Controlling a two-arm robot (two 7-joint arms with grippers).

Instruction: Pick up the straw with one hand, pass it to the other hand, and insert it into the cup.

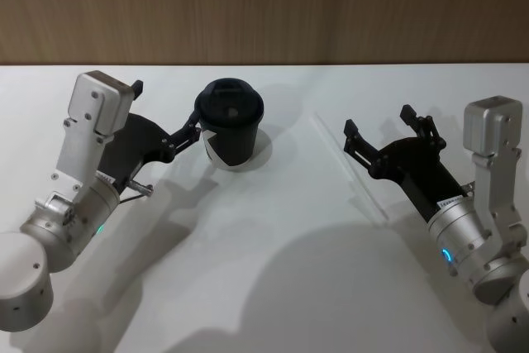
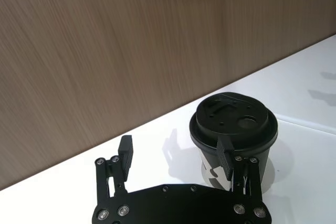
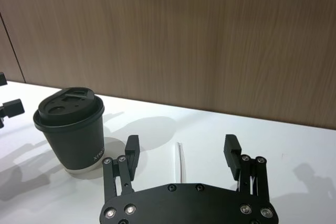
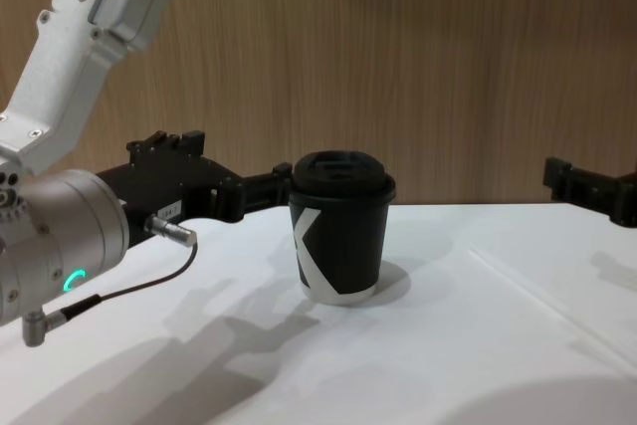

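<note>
The black cup (image 1: 232, 125) with its domed lid stands upright on the white table, also seen in the chest view (image 4: 339, 231). My left gripper (image 1: 166, 106) is open just left of it. One of its fingertips (image 2: 226, 153) is at the cup's (image 2: 234, 124) side, and the cup is not between the jaws. The thin white straw (image 1: 351, 167) lies flat on the table to the cup's right. My right gripper (image 1: 377, 120) hovers open over it. In the right wrist view the straw (image 3: 179, 160) lies in line with the gap of that gripper (image 3: 182, 149).
A brown wood-grain wall (image 1: 264, 6) closes off the table's far edge. A black cable (image 4: 129, 286) hangs from the left wrist. The white tabletop (image 1: 273, 270) stretches bare toward the front.
</note>
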